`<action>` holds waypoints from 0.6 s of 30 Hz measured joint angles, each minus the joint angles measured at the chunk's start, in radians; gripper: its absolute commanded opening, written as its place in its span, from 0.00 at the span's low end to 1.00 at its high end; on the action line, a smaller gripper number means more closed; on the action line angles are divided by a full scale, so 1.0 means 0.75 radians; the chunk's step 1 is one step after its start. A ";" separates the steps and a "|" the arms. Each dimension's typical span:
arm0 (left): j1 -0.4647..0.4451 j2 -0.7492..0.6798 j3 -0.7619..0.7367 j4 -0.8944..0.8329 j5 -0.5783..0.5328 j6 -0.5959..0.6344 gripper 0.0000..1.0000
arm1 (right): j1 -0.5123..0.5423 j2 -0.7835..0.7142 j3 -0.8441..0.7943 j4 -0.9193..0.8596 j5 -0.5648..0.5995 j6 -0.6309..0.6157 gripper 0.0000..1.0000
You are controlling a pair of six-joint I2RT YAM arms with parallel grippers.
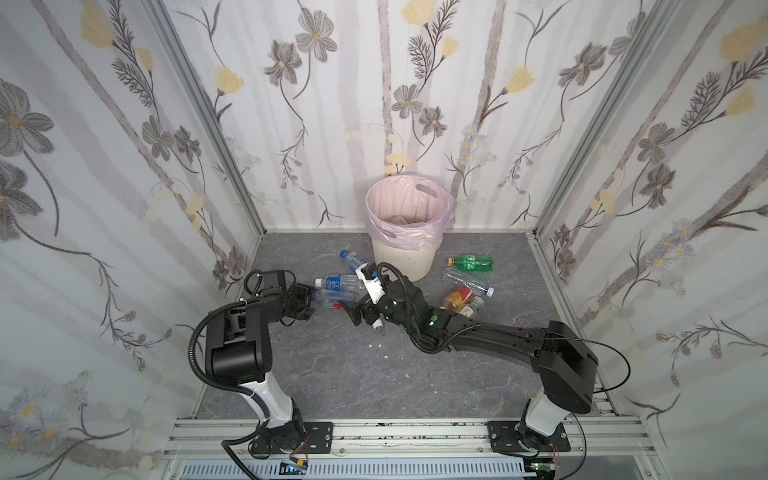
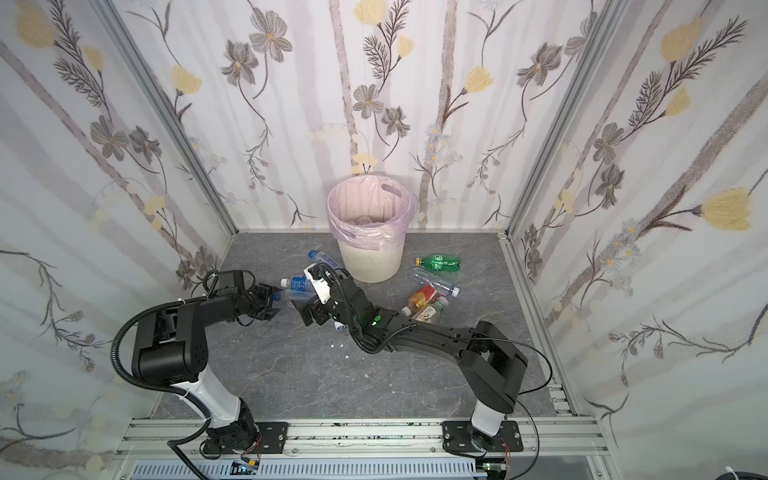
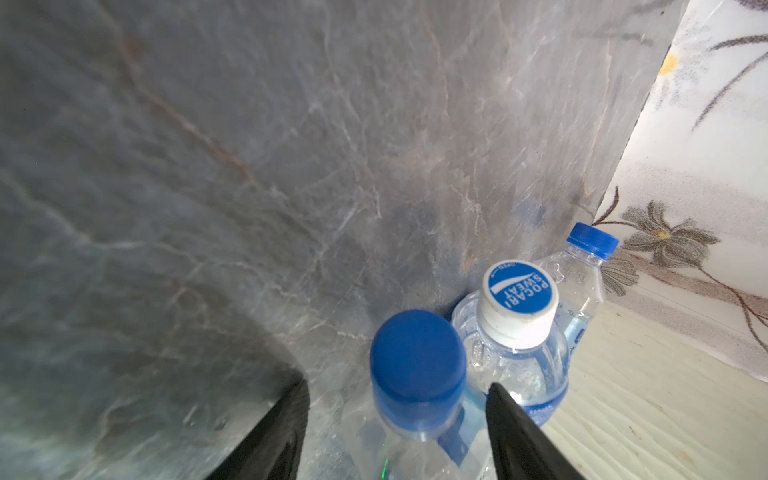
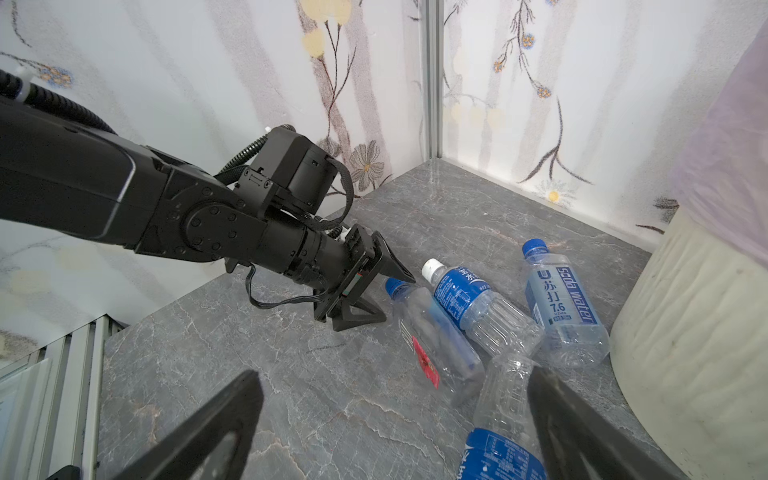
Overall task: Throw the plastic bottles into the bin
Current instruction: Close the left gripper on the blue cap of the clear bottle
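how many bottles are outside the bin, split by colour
clear bottles: 5
green bottle: 1
orange bottle: 1
green-and-white-labelled bottle: 1
total: 8

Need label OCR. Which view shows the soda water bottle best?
Right wrist: the soda water bottle lies nearly whole, label legible. Both top views show it small beside the bin, partly occluded. Left wrist catches only its blue cap and shoulder.

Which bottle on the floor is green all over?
The green bottle with a yellow cap, lying right of the bin in both top views. The others are mostly clear or orange.
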 measured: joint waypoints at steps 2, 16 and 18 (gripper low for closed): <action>0.001 0.017 0.001 0.026 0.020 -0.001 0.61 | 0.001 0.006 0.001 -0.002 0.000 0.008 1.00; 0.003 0.053 -0.030 0.127 0.043 -0.006 0.43 | 0.005 0.007 0.003 -0.001 0.001 0.008 1.00; 0.003 0.051 -0.038 0.136 0.045 -0.006 0.41 | 0.005 0.007 0.003 -0.002 0.001 0.008 1.00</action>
